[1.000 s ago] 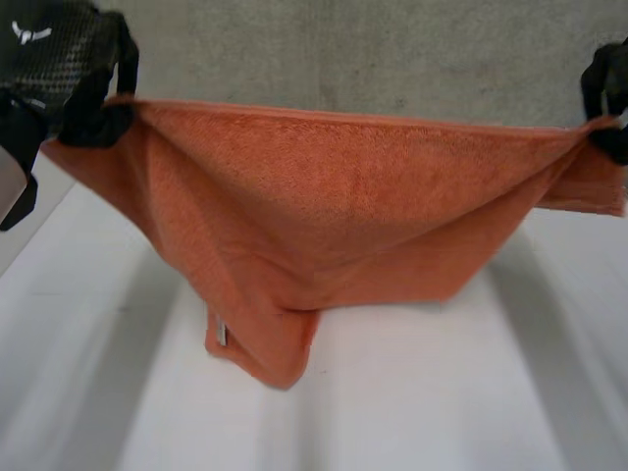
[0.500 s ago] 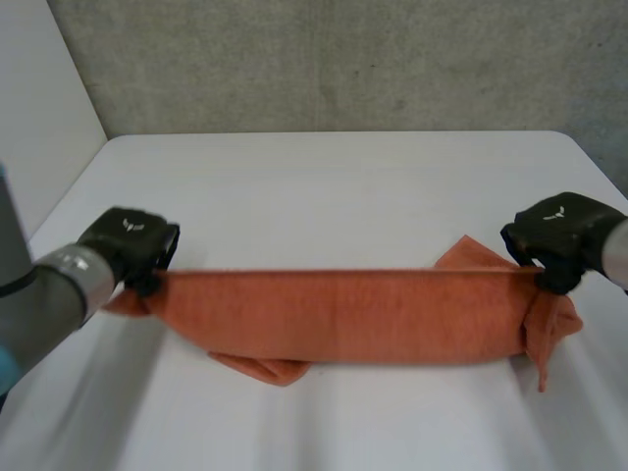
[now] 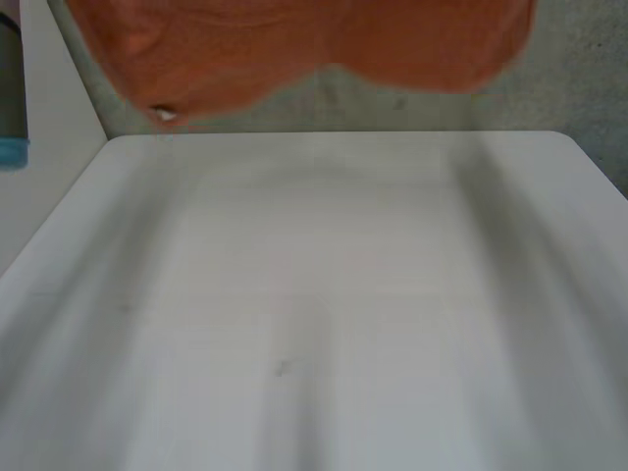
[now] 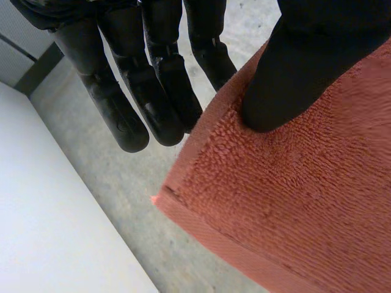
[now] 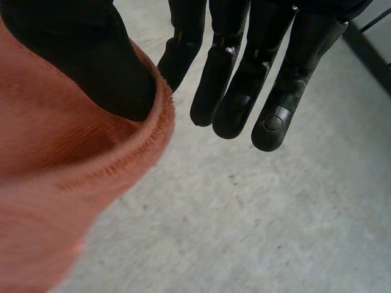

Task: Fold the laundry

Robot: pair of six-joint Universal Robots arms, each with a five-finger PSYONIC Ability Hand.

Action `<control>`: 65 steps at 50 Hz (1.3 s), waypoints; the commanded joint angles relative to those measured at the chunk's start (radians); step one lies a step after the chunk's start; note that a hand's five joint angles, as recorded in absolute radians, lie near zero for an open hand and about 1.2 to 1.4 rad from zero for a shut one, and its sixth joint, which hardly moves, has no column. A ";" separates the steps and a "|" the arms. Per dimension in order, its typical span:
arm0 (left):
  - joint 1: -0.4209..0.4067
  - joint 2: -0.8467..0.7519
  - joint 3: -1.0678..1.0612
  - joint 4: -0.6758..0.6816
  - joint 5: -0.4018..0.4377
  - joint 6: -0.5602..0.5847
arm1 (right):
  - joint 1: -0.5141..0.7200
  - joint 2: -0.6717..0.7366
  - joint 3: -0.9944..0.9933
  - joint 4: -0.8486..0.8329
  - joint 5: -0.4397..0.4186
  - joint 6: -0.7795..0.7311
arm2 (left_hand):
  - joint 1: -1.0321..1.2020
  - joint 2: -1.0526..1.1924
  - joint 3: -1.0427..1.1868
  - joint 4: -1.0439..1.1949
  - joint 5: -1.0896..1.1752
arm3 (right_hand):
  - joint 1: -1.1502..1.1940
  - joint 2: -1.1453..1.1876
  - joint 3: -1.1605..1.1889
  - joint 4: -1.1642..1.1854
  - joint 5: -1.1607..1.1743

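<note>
We can read no words, brand, number or sign here; the small white tag [image 3: 163, 114] at the hanging edge of the orange towel [image 3: 294, 44] is too blurred to read.

The left arm [image 3: 9, 88] is a dull grey tube that ends in a light-blue cap [image 3: 12, 152]. The left hand [image 4: 122, 104] is black all over. Its fingers [image 4: 165, 110] are slim and built from hard, slightly glossy segments with narrow seams between them, and each tapers to a smooth rounded tip that catches a faint sheen. The left thumb [image 4: 293, 79] is broader, matte and blunt. The right hand [image 5: 244, 91] has the same make, with black segmented fingers [image 5: 211, 91] and rounded, lightly scuffed tips. One tip carries a small round disc [image 5: 273, 122] set into its pad. The right thumb [image 5: 91, 61] is thick, dark and smooth.
</note>
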 commanded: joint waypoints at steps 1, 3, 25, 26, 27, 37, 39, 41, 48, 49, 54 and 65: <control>0.015 0.021 -0.299 -0.033 0.003 -0.049 | -0.006 -0.012 0.308 0.042 -0.063 -0.004 | 0.256 0.196 0.203 0.201 0.262 | 0.413 0.218 0.212 0.204 0.240; 0.015 0.021 -0.354 -0.033 0.008 -0.055 | -0.006 -0.012 0.365 0.042 -0.078 -0.004 | 0.256 0.196 0.203 0.201 0.262 | 0.413 0.218 0.212 0.204 0.240; 0.055 -0.146 -0.716 -0.149 0.075 -0.034 | -0.011 0.306 0.585 0.206 -0.101 -0.082 | 0.256 0.196 0.203 0.201 0.262 | 0.413 0.218 0.212 0.204 0.240; 0.060 -0.121 -0.729 -0.180 0.075 -0.028 | -0.012 0.289 0.586 0.230 -0.101 -0.096 | 0.256 0.196 0.203 0.201 0.262 | 0.413 0.218 0.212 0.204 0.240; 0.066 -0.094 -0.739 -0.212 0.075 -0.021 | -0.014 0.221 0.605 0.312 -0.101 -0.154 | 0.256 0.196 0.203 0.201 0.262 | 0.413 0.218 0.212 0.204 0.240; 0.138 0.291 -0.822 -0.769 0.087 0.127 | -0.092 -0.059 0.758 0.707 -0.097 -0.526 | 0.256 0.196 0.203 0.201 0.262 | 0.413 0.218 0.212 0.204 0.240; 0.142 0.320 -0.825 -0.796 0.090 0.138 | -0.103 -0.087 0.772 0.735 -0.101 -0.554 | 0.256 0.196 0.203 0.201 0.262 | 0.413 0.218 0.212 0.204 0.240; 0.144 0.382 -0.830 -0.843 0.110 0.172 | -0.132 -0.165 0.802 0.788 -0.111 -0.619 | 0.256 0.196 0.203 0.201 0.262 | 0.413 0.218 0.212 0.204 0.240; 0.150 0.408 -0.832 -0.829 0.179 0.200 | -0.132 -0.197 0.813 0.735 -0.155 -0.628 | 0.256 0.196 0.203 0.201 0.262 | 0.413 0.218 0.212 0.204 0.240; 0.150 0.381 -0.825 -0.802 0.187 0.196 | -0.129 -0.191 0.815 0.717 -0.164 -0.624 | 0.256 0.196 0.203 0.201 0.262 | 0.413 0.218 0.212 0.204 0.240; 0.132 0.194 -0.780 -0.660 0.178 0.200 | -0.120 -0.044 0.792 0.553 -0.184 -0.558 | 0.256 0.196 0.203 0.201 0.262 | 0.413 0.218 0.212 0.204 0.240; 0.073 -0.205 -0.517 -0.383 0.078 0.177 | -0.068 0.345 0.519 0.209 -0.103 -0.501 | 0.256 0.196 0.203 0.201 0.262 | 0.413 0.218 0.212 0.204 0.240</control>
